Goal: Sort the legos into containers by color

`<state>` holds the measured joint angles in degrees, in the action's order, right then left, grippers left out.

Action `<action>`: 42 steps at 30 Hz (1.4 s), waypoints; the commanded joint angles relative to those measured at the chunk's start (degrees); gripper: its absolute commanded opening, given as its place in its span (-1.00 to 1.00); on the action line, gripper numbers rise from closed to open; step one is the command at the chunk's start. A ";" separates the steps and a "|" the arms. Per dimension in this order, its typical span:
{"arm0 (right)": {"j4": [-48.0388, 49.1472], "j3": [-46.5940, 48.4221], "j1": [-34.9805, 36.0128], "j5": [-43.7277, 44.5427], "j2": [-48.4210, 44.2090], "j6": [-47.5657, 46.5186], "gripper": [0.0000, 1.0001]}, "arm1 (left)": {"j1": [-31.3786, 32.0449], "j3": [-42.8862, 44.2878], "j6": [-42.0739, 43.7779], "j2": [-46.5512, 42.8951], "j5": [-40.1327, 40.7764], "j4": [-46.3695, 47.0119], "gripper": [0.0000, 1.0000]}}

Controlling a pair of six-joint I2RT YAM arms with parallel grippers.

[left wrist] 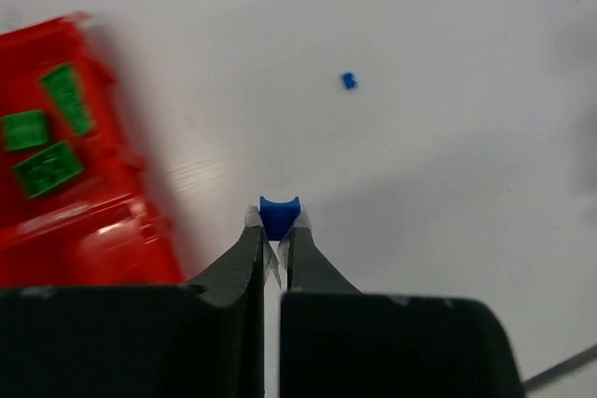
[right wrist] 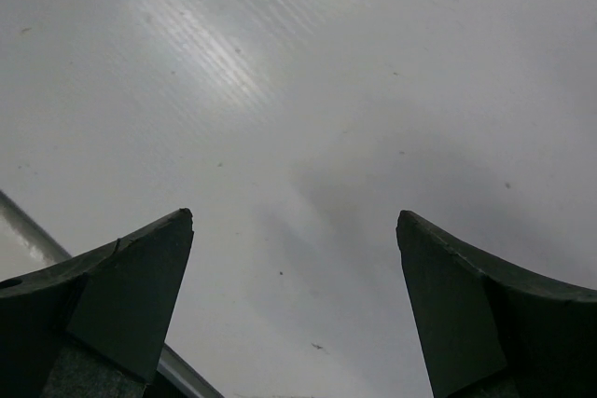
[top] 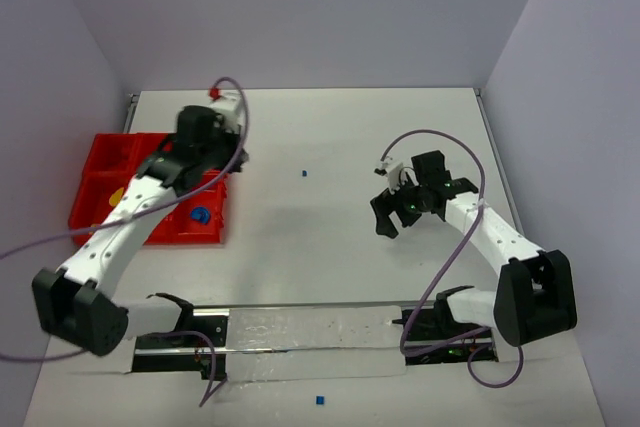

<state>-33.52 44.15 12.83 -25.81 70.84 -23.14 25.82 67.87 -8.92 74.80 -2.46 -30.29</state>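
Left gripper (left wrist: 278,226): dark tapered fingers clamped together on a small blue piece (left wrist: 279,215) of smooth plastic with a curved notch in its top edge. It hangs over bare table (left wrist: 448,156), just beside the right edge of the containers (left wrist: 93,249).
Right gripper (right wrist: 294,221): 2 matte black wedge-shaped fingers spread wide apart with nothing between them, over the table well right of the containers.
Table: flat white sheet with a faint ribbed sheen and a few dark specks.
Containers: glossy red plastic, rectangular open-top compartments joined in a grid at the table's left. They are blurred in the left wrist view.
Green legos (left wrist: 45,169): 3 flat rectangular plates inside the containers.
Blue lego (top: 200,215): rounded, in the near-right compartment.
Yellow lego (top: 117,194): in a compartment to the left, partly behind the left arm.
Blue bit (top: 303,174): tiny, squarish, alone on the table between the arms.
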 commanded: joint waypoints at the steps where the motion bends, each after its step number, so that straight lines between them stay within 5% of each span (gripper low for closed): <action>1: -1.96 2.69 4.02 -5.35 -2.34 -4.01 0.93 | -8.39 -6.76 9.71 -2.67 -7.24 -8.40 -1.00; 8: -5.48 3.98 17.42 -7.76 -4.51 -9.93 0.93 | -24.44 -12.00 12.87 -1.91 -10.87 -10.46 -1.00; 15: -10.34 4.51 33.36 -11.18 -4.33 -21.69 0.89 | -25.86 -12.03 11.57 6.08 -12.11 -9.32 -1.00; 24: -9.62 6.99 57.29 -1.97 2.63 -33.04 0.79 | -28.32 -9.98 11.91 12.57 -15.57 -9.53 -1.00; 30: -11.81 9.70 59.80 0.55 5.22 -36.17 0.79 | -28.46 -11.30 12.23 14.39 -15.92 -9.16 -0.98; 32: -11.97 9.99 59.77 0.95 4.91 -35.87 0.80 | -28.51 -11.47 12.12 14.82 -15.51 -8.82 -0.77; 34: -12.29 10.07 59.81 1.97 4.47 -36.17 0.80 | -28.63 -11.23 12.26 15.51 -15.82 -8.81 -0.21; 38: -11.96 8.73 59.94 2.78 5.03 -37.33 0.79 | -29.06 -10.31 11.34 15.00 -15.90 -8.30 0.35; 42: -10.43 6.72 59.86 1.74 3.16 -34.47 0.79 | -29.51 -9.00 11.38 10.99 -15.12 -6.68 0.47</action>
<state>-44.66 51.80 72.51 -23.86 76.23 -58.75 -2.91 55.84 2.19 89.54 -15.78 -40.31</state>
